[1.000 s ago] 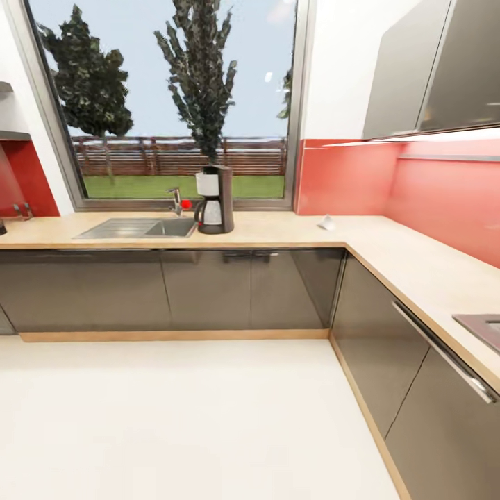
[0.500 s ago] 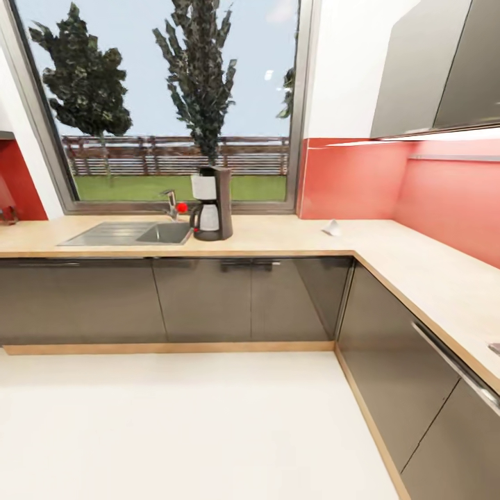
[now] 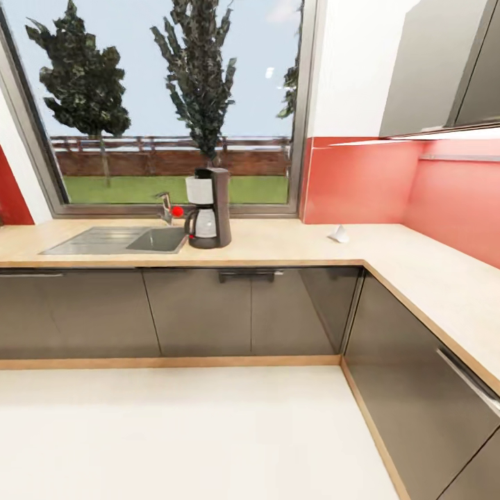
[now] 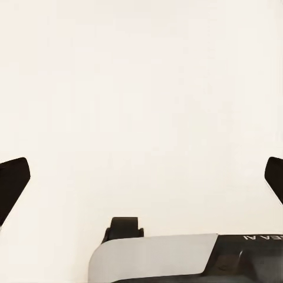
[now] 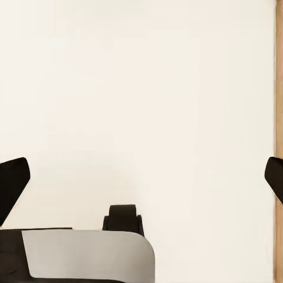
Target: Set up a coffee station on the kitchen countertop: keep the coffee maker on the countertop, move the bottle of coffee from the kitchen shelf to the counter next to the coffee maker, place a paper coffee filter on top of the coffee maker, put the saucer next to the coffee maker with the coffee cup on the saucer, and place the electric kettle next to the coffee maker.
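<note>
A dark coffee maker (image 3: 208, 208) with a white filter holder and glass carafe stands on the wooden countertop (image 3: 278, 243), just right of the sink. A small white paper coffee filter (image 3: 338, 234) lies on the counter near the corner. In the left wrist view my left gripper (image 4: 141, 183) is open over pale floor, its dark fingertips (image 4: 13, 183) far apart. My right gripper (image 5: 141, 183) is open too, with nothing between its fingertips (image 5: 14, 181). The bottle of coffee, saucer, cup and kettle are out of view.
A steel sink (image 3: 118, 240) with a tap (image 3: 165, 207) sits under the big window. The counter turns along the right wall (image 3: 451, 292) over dark cabinets (image 3: 208, 312). Wall cabinets (image 3: 444, 62) hang at upper right. Pale floor (image 3: 180, 430) lies open before the counter.
The whole head view has shifted: the camera has moved closer, so the coffee maker and filter look larger and lower. The cooktop at right has left the picture.
</note>
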